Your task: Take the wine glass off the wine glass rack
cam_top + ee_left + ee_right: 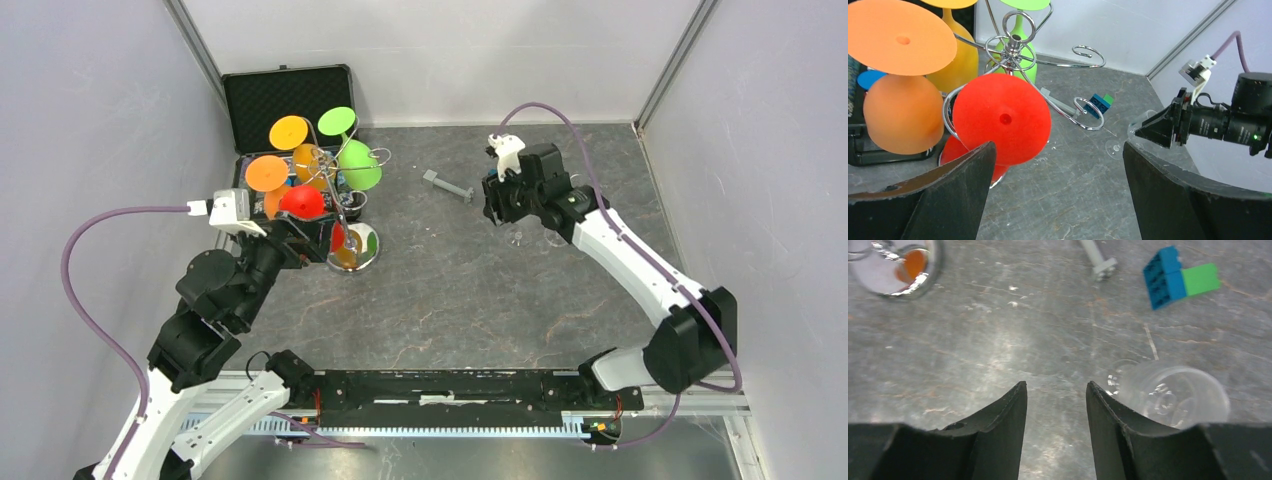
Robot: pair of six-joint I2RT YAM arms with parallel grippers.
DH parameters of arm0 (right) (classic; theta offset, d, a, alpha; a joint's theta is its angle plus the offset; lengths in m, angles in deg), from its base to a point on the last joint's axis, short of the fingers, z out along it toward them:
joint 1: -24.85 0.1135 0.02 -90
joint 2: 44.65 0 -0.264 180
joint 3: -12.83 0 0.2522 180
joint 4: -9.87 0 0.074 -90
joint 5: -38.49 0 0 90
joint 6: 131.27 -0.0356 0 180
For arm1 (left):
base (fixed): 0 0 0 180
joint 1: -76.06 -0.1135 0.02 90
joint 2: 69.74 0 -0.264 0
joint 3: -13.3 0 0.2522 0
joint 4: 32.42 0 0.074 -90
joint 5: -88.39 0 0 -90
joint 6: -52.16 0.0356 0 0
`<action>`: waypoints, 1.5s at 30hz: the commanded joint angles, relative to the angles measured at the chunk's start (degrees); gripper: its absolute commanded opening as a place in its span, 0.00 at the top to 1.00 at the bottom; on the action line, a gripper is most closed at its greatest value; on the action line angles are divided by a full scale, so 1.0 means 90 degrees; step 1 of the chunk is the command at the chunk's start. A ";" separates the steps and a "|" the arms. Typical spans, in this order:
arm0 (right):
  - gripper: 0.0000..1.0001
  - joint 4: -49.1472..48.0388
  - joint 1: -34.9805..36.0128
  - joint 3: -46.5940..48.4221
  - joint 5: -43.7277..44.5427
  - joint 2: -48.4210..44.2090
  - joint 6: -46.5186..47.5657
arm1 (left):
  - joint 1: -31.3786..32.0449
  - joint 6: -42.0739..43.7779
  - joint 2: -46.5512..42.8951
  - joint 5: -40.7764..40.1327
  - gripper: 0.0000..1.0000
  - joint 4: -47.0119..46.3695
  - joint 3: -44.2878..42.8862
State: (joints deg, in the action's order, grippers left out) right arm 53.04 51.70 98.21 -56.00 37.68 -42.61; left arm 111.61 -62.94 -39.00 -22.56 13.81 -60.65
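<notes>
The wine glass rack (361,251), silver wire on a shiny disc base, stands at the left with several coloured wine glasses hanging upside down from its hooks (1015,47). The red glass (1001,119) hangs nearest my left gripper (1058,150). That gripper is wide open, with its left finger just under the glass's round foot and part of the glass and table showing between the fingers. A clear wine glass (1175,395) stands on the table. My right gripper (1056,387) hovers beside it, open and empty, with the glass outside its right finger.
A black foam-lined case (290,95) lies open behind the rack. An orange glass (900,115), a yellow one (289,132) and a green one (358,165) crowd the rack. A blue-green block (1180,282) and a grey peg (447,186) lie mid-table. Grey walls enclose three sides.
</notes>
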 commanded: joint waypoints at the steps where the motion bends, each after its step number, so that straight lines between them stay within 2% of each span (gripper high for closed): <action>1: 0.48 -0.1017 -0.0022 -0.0583 -0.1238 -0.0765 -0.0536 | 0.0015 -0.0749 0.0202 -0.0153 0.00 0.0236 -0.0171; 6: 0.48 -0.1617 -0.0025 -0.1185 -0.1896 -0.1245 -0.0982 | 0.0017 -0.0715 0.0645 -0.0500 0.00 0.0850 -0.0972; 15: 0.48 -0.1940 -0.0024 -0.1661 -0.2157 -0.1817 -0.1246 | 0.0022 -0.0306 0.0716 -0.1051 0.00 0.1664 -0.1820; 19: 0.48 -0.2247 -0.0025 -0.1912 -0.2356 -0.1895 -0.1501 | 0.0020 -0.0156 0.1316 -0.1379 0.00 0.2388 -0.2241; 24: 0.49 -0.2411 -0.0024 -0.2097 -0.2523 -0.1859 -0.1676 | -0.0012 0.0137 0.1781 -0.1897 0.00 0.2530 -0.2491; 28: 0.49 -0.2710 -0.0030 -0.2309 -0.2717 -0.1889 -0.1866 | -0.0427 0.0724 0.2294 -0.1962 0.00 0.2775 -0.2840; 32: 0.50 -0.2913 -0.0017 -0.2485 -0.2871 -0.1857 -0.1990 | -0.1948 0.1010 0.2557 -0.0562 0.00 0.2579 -0.2951; 34: 0.50 -0.2936 -0.0015 -0.2540 -0.2901 -0.1841 -0.1976 | -0.2482 0.1012 0.2623 0.0140 0.00 0.2376 -0.2970; 40: 0.51 -0.2980 -0.0012 -0.2639 -0.2919 -0.1768 -0.1957 | -0.3238 0.0666 0.3061 0.1612 0.00 0.2254 -0.3436; 45: 0.51 -0.3084 -0.0015 -0.2722 -0.3000 -0.1700 -0.1969 | -0.3538 0.0512 0.3040 0.1283 0.00 0.2107 -0.3498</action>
State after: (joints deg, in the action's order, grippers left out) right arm 28.63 51.68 74.45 -81.35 21.85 -60.03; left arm 82.04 -57.26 -11.33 -12.92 35.12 -89.30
